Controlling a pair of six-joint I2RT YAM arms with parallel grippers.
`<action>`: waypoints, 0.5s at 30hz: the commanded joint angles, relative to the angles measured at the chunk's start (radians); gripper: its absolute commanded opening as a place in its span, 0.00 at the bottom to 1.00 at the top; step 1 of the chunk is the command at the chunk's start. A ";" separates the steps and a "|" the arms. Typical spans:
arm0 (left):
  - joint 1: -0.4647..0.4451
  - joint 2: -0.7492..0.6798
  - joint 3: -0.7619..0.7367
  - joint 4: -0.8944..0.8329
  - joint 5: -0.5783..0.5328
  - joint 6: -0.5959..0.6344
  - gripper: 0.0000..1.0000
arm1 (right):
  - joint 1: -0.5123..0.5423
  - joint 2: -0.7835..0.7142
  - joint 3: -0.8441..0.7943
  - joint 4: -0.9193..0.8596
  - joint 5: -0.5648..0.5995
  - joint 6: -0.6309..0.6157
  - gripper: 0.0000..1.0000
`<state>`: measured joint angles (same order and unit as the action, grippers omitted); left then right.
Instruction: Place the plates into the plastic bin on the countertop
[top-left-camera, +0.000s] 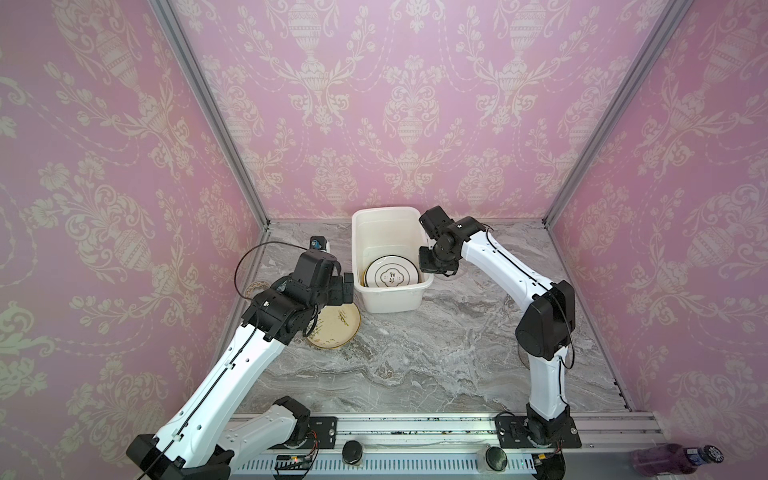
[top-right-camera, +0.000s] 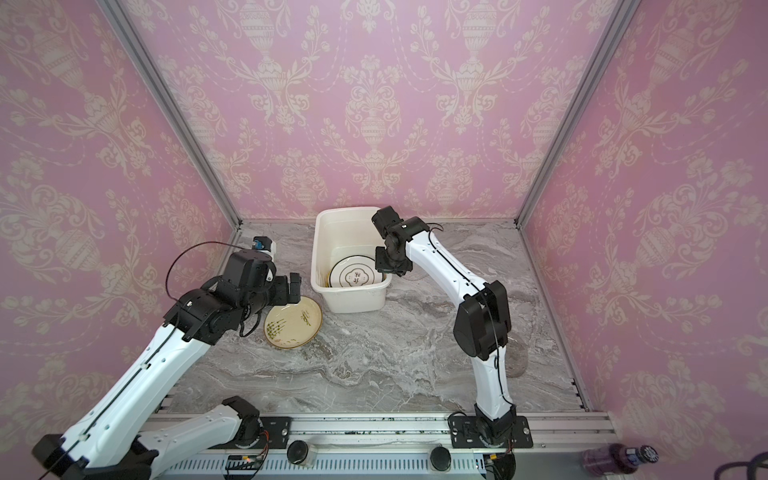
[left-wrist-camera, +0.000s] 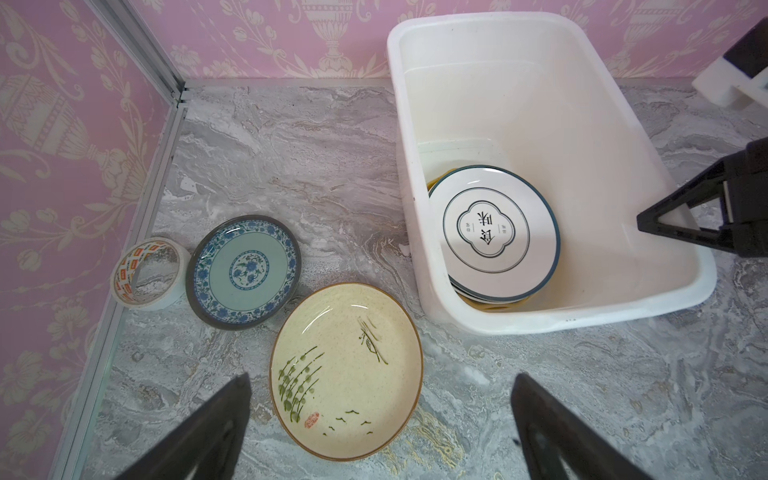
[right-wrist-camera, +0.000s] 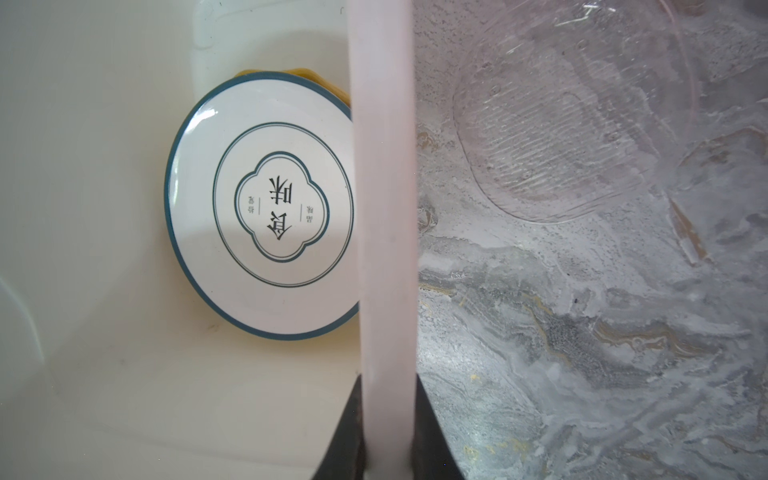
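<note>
**Fig.** Plate loading, mid-task. Clock directions are read in a top view, with 12 o'clock at the back wall.

**Layout.** The white rectangular plastic bin (top-left-camera: 390, 301) stands at 12 o'clock on the grey marble-patterned table (top-left-camera: 436, 353). At the bin's 6 o'clock end lies a white round plate with a dark teal rim and lettered centre (top-left-camera: 392, 276). It rests on a yellow plate (right-wrist-camera: 320, 79), of which only the edge shows. At least three plates are not yet in the bin:
- a cream round plate painted with green sprigs (top-right-camera: 293, 322), at 8 o'clock from the bin;
- a blue-patterned round plate (left-wrist-camera: 243, 270), just beside the cream one, between it and a roll of printed adhesive tape (left-wrist-camera: 147, 274);
- a clear glass plate (right-wrist-camera: 561, 137), on the table near the bin's 3 o'clock wall.

**Step in hand,** as I judge it: picking up the cream plate while the bin is braced. My left pincer (left-wrist-camera: 381, 376) hangs above that plate with its jaws spread fully wide, holding and touching nothing. My right pincer (right-wrist-camera: 388, 376) is closed narrowly across the bin's 3 o'clock wall, one finger inside and one outside, gripping the rim.

**Next move.** I should lower my left pincer to the cream plate's raised rim. The plate lies flat, so the grip has to pinch that edge. The plate then has to clear the bin's 9 o'clock wall and come down onto the stack.
</note>
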<state>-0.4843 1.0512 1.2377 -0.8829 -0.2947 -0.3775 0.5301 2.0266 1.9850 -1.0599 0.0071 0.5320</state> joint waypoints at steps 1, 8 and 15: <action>0.016 0.001 -0.014 -0.080 -0.021 -0.076 0.99 | -0.031 -0.053 -0.020 0.011 0.046 -0.010 0.04; 0.082 0.014 -0.012 -0.187 -0.010 -0.197 0.99 | -0.038 -0.104 -0.081 0.018 0.067 -0.027 0.07; 0.145 0.024 -0.026 -0.215 0.059 -0.231 0.99 | -0.053 -0.169 -0.147 0.043 0.055 -0.045 0.18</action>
<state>-0.3618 1.0645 1.2255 -1.0466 -0.2768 -0.5667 0.4976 1.9324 1.8503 -1.0080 0.0109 0.5034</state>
